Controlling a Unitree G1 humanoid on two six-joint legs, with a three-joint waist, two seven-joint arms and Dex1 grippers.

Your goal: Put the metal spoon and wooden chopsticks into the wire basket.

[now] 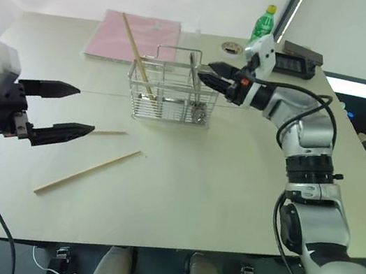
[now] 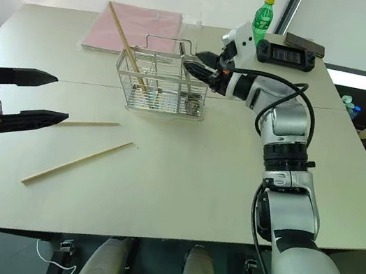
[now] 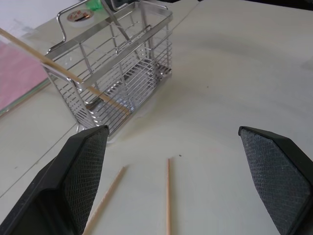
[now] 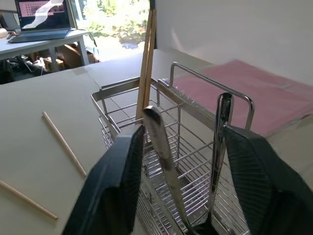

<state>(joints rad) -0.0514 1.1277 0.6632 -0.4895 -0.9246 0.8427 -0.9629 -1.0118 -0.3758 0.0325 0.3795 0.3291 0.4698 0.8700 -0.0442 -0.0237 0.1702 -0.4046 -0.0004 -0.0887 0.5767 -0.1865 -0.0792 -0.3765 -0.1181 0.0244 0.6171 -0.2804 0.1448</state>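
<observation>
Silvery wire basket (image 1: 169, 92) holds the metal spoon (image 4: 164, 161) and two leaning chopsticks (image 1: 137, 54).
Right gripper (image 1: 213, 73) hovers just over it, fingers apart and empty; left gripper (image 1: 67, 111) gapes near two chopsticks (image 1: 88, 171) on the tabletop (image 1: 217, 185).

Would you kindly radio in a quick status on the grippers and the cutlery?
Both grippers open: left gripper empty, right gripper at wire basket. Metal spoon in basket with chopsticks. Two chopsticks left on table. Nothing in the way.
</observation>
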